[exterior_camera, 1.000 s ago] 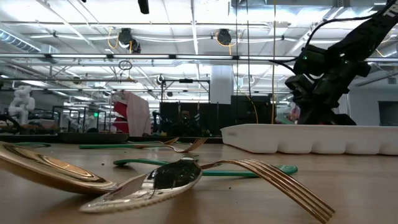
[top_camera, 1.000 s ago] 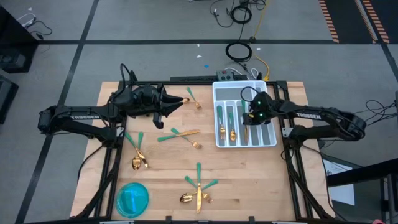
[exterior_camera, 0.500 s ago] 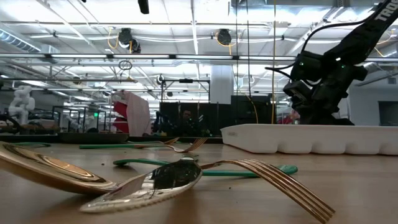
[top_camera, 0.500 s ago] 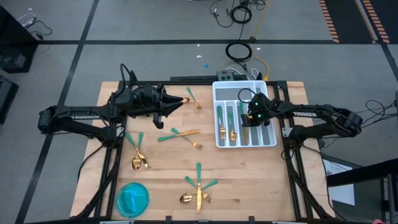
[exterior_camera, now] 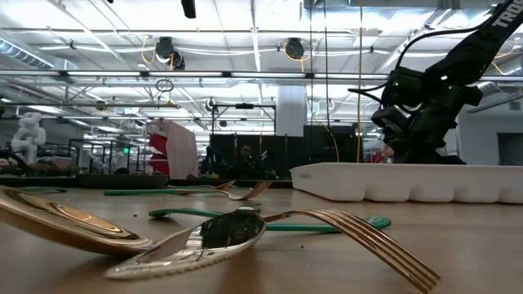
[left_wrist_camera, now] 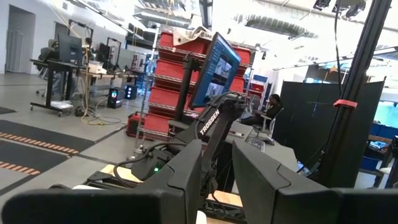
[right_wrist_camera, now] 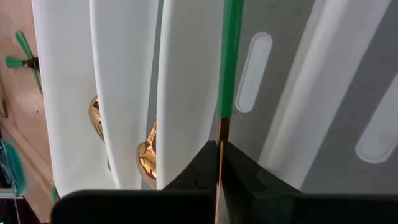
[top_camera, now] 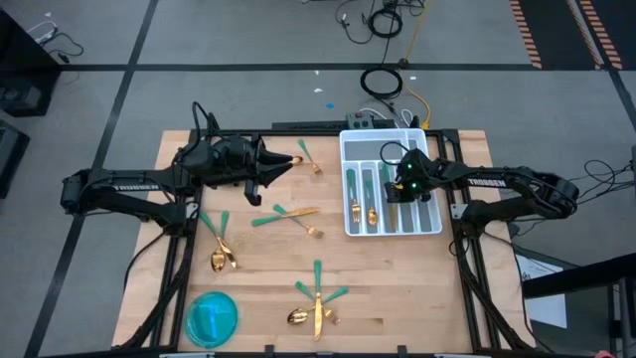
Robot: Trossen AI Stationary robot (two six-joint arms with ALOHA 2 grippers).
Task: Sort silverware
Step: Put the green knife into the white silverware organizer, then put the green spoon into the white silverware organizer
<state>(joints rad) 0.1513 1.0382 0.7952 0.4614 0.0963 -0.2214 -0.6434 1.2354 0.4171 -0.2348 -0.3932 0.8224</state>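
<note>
The right end effector [top_camera: 396, 189] hangs low over the white tray [top_camera: 429, 224] at the right of the high view, pinched shut on a green-handled piece of silverware [right_wrist_camera: 227, 59] lying along a tray slot. The left end effector [top_camera: 260, 179] waits half open and empty, upper left of the worktop [top_camera: 397, 288], with more forks and spoons [top_camera: 288, 214] scattered mid-frame and toward the bottom.

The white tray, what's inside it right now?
The white tray holds green-handled gold pieces in its left slots. The right gripper, shut on another piece, hangs over a slot and covers what lies beneath it.
</note>
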